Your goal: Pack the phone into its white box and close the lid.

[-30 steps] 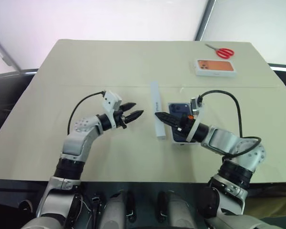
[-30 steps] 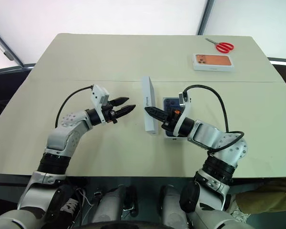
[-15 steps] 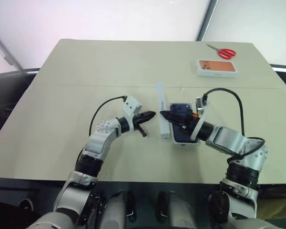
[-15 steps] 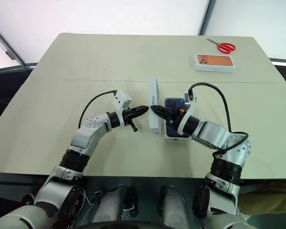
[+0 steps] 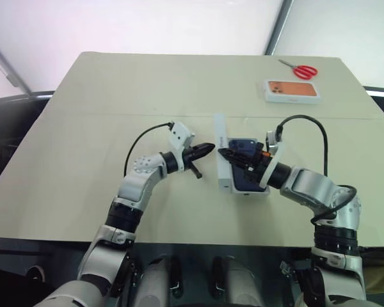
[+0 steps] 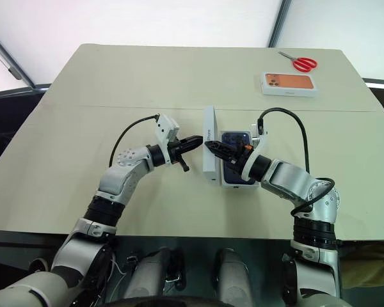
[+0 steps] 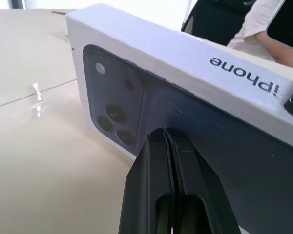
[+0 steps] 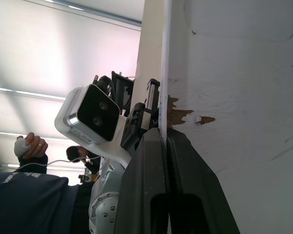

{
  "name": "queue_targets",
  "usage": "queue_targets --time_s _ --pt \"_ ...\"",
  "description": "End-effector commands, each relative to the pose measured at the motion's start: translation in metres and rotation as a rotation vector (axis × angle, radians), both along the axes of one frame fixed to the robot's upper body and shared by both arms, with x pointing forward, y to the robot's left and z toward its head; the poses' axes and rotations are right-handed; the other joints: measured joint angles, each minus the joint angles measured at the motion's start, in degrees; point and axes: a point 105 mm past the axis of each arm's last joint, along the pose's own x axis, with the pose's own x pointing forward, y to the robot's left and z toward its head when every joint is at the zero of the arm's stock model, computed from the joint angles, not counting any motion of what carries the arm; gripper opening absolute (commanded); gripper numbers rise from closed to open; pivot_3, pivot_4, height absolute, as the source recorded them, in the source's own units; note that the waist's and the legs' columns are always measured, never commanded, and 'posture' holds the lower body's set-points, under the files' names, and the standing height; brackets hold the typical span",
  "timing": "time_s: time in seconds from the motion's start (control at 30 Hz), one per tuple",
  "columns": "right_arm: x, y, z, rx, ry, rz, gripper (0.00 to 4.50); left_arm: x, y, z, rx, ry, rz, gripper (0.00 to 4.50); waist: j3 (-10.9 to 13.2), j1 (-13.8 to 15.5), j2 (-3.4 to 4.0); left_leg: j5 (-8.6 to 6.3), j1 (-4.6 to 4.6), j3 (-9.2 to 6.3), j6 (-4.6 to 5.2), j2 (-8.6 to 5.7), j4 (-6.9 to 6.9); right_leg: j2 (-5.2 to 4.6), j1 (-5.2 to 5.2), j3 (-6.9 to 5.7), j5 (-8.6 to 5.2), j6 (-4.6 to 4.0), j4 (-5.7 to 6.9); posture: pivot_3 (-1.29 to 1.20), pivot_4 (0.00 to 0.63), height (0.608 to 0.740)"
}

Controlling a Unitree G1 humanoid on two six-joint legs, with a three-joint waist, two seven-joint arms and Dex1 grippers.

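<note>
Left eye view: on my beige bench (image 5: 115, 96) the white cardboard lid (image 5: 223, 153) stands on edge between both clenched tools, left tool (image 5: 207, 148) and right tool (image 5: 223, 153). Beside it, the dark navy phone (image 5: 243, 167) seems seated in its white box (image 5: 259, 192). Closing remains.

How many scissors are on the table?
1. The red-handled scissors lie near the table's far right corner, just beyond the orange-faced box. No others are visible.
</note>
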Motion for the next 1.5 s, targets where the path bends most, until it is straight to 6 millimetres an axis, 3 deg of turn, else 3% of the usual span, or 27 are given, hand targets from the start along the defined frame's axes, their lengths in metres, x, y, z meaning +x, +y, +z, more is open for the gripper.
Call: queue_targets --time_s 0.03,0.13,0.27,0.43,0.57,0.73,0.77,0.9,1.0,1.1,1.33,1.5 --pt "-0.005 0.001 0.01 0.003 -0.044 0.032 0.0 -0.005 -0.005 0.011 -0.033 -0.019 -0.029 0.06 0.0 0.0 0.0 0.0 0.0 0.0 0.0 0.0 0.0 0.0 0.0 0.0 0.0 0.0 0.0 0.0 0.15 0.738" --pt "-0.008 0.005 0.015 -0.009 -0.076 0.069 0.0 -0.013 -0.002 0.006 -0.024 -0.001 -0.054 0.06 0.0 -0.2 0.0 0.0 0.0 0.0 0.0 0.01 0.0 0.0 0.0 0.0 0.0 0.0 -0.01 0.0 0.15 0.738" --pt "-0.009 0.0 0.007 -0.041 -0.049 0.068 0.0 -0.015 0.002 0.0 -0.013 0.007 -0.049 0.06 0.0 0.0 0.0 0.0 0.01 0.0 0.0 0.05 0.0 0.03 -0.01 0.0 0.0 0.0 0.0 0.0 0.15 0.738" --pt "-0.005 -0.008 0.0 -0.063 -0.008 0.042 0.0 -0.013 -0.008 -0.001 -0.026 0.008 -0.046 0.06 0.0 0.1 0.0 -0.06 0.0 0.0 0.1 0.01 0.01 -0.02 0.02 0.0 0.0 0.0 -0.06 0.0 0.15 0.738" --pt "-0.001 -0.012 -0.001 -0.073 0.001 0.022 1.33 -0.014 -0.019 -0.004 -0.039 0.023 -0.058 0.0 0.0 0.0 0.0 -0.06 0.0 0.0 0.1 0.01 0.02 -0.03 0.03 0.0 0.0 0.0 -0.06 0.0 0.15 0.738" --pt "0.011 -0.029 0.015 -0.12 -0.046 -0.053 3.8 -0.016 -0.028 -0.007 -0.042 0.026 -0.075 0.0 0.0 0.0 0.0 -0.06 0.0 0.0 0.11 0.02 0.03 -0.01 0.02 0.0 0.0 0.0 -0.05 0.0 0.15 0.738" --pt "0.014 -0.037 0.021 -0.248 -0.134 -0.058 4.25 -0.016 -0.028 -0.008 -0.042 0.036 -0.075 0.0 0.0 0.0 0.03 -0.07 0.0 0.01 0.11 0.02 0.03 -0.01 0.02 0.0 0.0 0.0 -0.06 0.0 0.15 0.738" --pt "0.025 -0.074 0.056 -0.43 -0.328 -0.101 4.25 -0.015 -0.032 -0.009 -0.037 0.022 -0.08 0.0 0.0 0.1 0.08 -0.11 -0.09 0.01 0.2 0.01 0.1 -0.02 -0.04 0.0 -0.01 0.0 -0.07 0.0 0.15 0.738" --pt "0.027 -0.095 0.052 -0.772 -0.486 -0.078 4.25 -0.012 -0.039 -0.008 -0.042 0.02 -0.085 0.0 0.0 0.8 0.06 -0.14 -0.13 -0.01 0.23 0.01 0.1 -0.02 -0.07 -0.03 -0.01 0.01 -0.1 0.0 0.15 0.738" --pt "0.039 -0.111 0.059 -0.919 -0.636 -0.137 4.25 -0.012 -0.05 -0.009 -0.046 0.018 -0.106 0.0 0.0 0.9 0.01 -0.14 -0.14 0.01 0.24 0.05 0.11 -0.02 -0.07 -0.04 -0.01 0.01 -0.16 0.0 0.15 0.738" --pt "0.046 -0.106 0.035 -1.145 -0.826 -0.083 4.25 -0.015 -0.074 -0.005 -0.036 -0.01 -0.163 0.0 0.0 1.3 0.0 -0.09 -0.16 0.05 0.16 0.04 0.15 -0.1 -0.09 -0.11 0.0 0.02 -0.13 0.0 0.15 0.738" --pt "0.046 -0.103 0.019 -1.26 -0.898 -0.031 4.25 -0.014 -0.064 0.0 -0.041 -0.032 -0.151 0.0 0.0 1.2 0.0 0.07 -0.15 0.05 -0.11 0.04 0.15 -0.14 -0.11 -0.12 0.0 0.01 -0.09 0.0 0.15 0.738"
